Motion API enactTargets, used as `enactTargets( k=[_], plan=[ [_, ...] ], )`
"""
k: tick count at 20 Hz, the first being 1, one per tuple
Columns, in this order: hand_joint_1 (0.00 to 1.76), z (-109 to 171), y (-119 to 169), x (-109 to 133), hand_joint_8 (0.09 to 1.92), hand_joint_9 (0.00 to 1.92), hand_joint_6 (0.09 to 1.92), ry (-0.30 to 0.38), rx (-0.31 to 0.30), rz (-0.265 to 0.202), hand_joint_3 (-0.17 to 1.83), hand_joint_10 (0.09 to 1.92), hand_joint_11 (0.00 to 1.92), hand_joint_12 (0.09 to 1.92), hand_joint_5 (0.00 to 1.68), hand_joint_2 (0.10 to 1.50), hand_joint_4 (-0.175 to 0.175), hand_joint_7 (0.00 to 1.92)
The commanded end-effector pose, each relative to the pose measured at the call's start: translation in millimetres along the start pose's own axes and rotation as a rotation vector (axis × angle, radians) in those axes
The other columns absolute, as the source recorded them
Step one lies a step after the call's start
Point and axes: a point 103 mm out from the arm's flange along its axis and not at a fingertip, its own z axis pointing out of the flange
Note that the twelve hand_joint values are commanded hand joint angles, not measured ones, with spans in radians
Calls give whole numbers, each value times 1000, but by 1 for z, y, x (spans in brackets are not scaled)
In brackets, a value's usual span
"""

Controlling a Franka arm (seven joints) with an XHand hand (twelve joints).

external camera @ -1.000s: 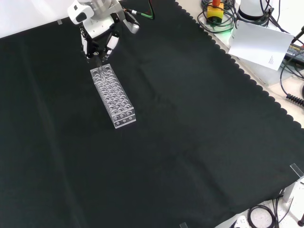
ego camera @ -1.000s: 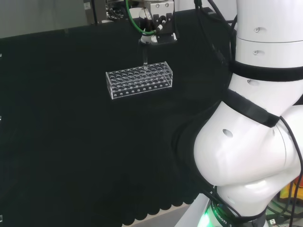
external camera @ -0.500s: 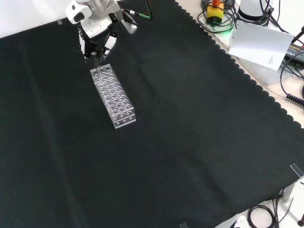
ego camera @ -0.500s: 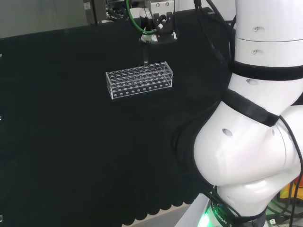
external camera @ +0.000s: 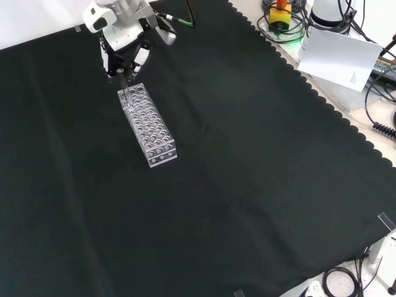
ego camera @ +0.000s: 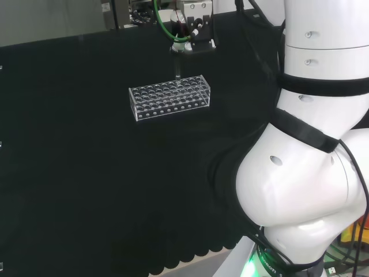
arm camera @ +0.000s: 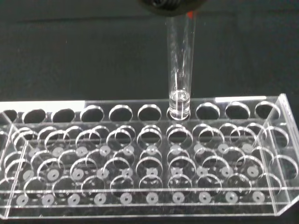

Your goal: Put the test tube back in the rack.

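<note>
Hanging upright from the hand (external camera: 124,52), whose fingers pinch its top, the test tube (arm camera: 180,70) has its rounded tip at the mouth of a hole in the rack (ego camera: 170,97), near the counter's far edge in the head view. Insertion judged barely begun; lowering and release remain.

Clear test tube (arm camera: 180,60), clear rack (arm camera: 140,154), black cloth (external camera: 247,173), black-and-white hand (external camera: 124,46)

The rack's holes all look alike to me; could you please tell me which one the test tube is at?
In the wrist view, the test tube has its tip in an outermost-row hole of the rack, fourth from the end wall; the other holes are empty.
</note>
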Motion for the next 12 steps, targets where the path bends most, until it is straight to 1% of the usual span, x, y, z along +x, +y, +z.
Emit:
enactTargets(
  k=[1, 7, 12],
  plan=[
    [1407, 1, 0, 0, 1082, 1094, 385, 3, 3, 0, 0, 824, 1145, 983, 1142, 1039, -175, 1152],
    [1407, 3, 1, 0, 1082, 1094, 385, 4, 11, -5, 0, 824, 1146, 983, 1142, 1039, -175, 1152],
    [1407, 13, 4, 2, 1082, 1094, 385, 7, 23, -6, 0, 824, 1146, 983, 1142, 1039, -175, 1152]
  ],
)
